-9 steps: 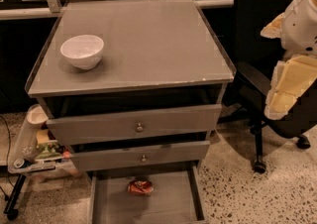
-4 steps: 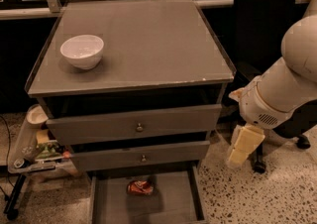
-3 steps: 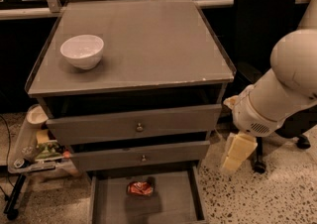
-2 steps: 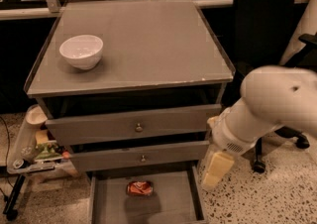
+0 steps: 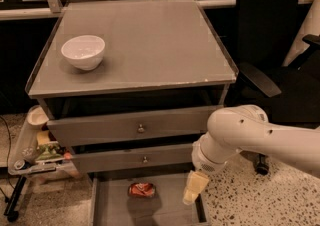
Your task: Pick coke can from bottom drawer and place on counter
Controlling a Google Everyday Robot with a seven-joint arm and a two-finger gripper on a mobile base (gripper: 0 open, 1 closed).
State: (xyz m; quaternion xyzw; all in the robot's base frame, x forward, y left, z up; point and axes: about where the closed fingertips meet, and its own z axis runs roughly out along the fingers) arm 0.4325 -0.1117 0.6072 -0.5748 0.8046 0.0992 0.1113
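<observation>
The coke can [image 5: 142, 190] lies on its side on the floor of the open bottom drawer [image 5: 165, 211], near the drawer's back. My gripper [image 5: 194, 188] hangs from the white arm at the drawer's right side, to the right of the can and apart from it. The counter [image 5: 150, 40] is the grey cabinet top above.
A white bowl [image 5: 83, 51] stands on the counter's left part. Two knobbed drawers [image 5: 141, 129] are shut above the bottom drawer. A black office chair [image 5: 272, 55] stands to the right. A cluttered cart [image 5: 35, 152] stands at the left.
My arm has swung down and left from the upper right, past the cabinet's right side, to the open bottom drawer. The can and bowl have not moved.
</observation>
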